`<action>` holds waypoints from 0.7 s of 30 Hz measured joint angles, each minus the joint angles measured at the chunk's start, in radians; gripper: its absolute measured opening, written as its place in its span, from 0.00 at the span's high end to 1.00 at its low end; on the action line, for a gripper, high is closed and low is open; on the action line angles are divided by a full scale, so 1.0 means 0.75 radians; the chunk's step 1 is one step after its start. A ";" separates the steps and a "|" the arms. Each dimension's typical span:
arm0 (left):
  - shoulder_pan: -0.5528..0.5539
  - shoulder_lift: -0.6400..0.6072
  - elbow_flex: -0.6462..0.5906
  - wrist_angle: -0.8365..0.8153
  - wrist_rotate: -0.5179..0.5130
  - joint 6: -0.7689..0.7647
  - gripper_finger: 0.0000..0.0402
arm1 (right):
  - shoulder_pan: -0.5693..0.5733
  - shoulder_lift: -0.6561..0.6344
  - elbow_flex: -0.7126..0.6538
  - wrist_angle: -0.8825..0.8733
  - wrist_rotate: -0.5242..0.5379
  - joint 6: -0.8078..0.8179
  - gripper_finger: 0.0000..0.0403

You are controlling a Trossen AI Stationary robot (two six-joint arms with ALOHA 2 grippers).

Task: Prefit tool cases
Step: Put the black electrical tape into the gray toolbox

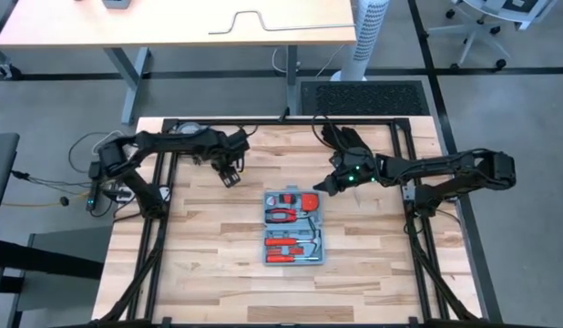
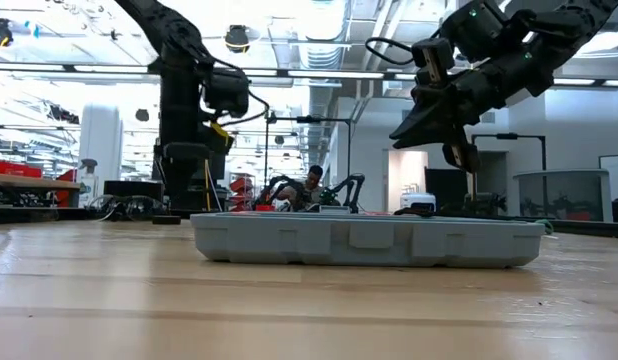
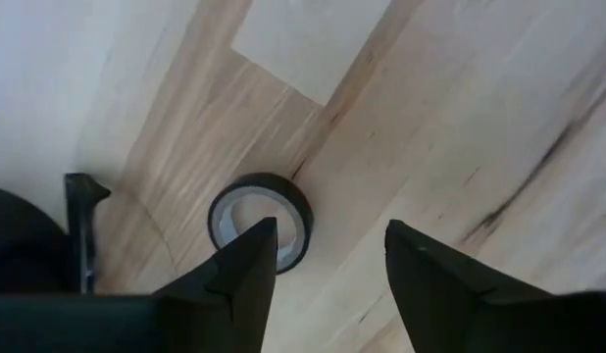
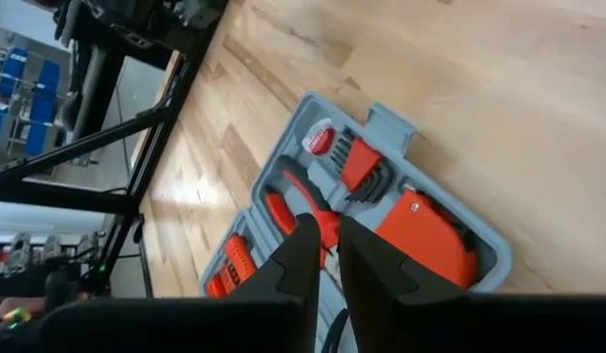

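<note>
The right fingers [image 4: 321, 257] are held nearly together, gripping nothing, above the tool case [image 1: 294, 226], which is laid open on the table [image 1: 209, 264]. The left fingers [image 3: 328, 270] are spread apart over a tape roll [image 3: 260, 216].

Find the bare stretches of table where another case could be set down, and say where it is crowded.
Bare wood lies on both sides of the tool case, towards the frame rails, and in front of it to the near edge. The far end is crowded: left gripper over a tape roll, right gripper at the case's corner.
</note>
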 joint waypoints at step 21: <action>0.076 0.031 0.001 -0.043 -0.033 -0.043 0.56 | -0.005 0.001 0.000 0.000 -0.058 -0.014 0.87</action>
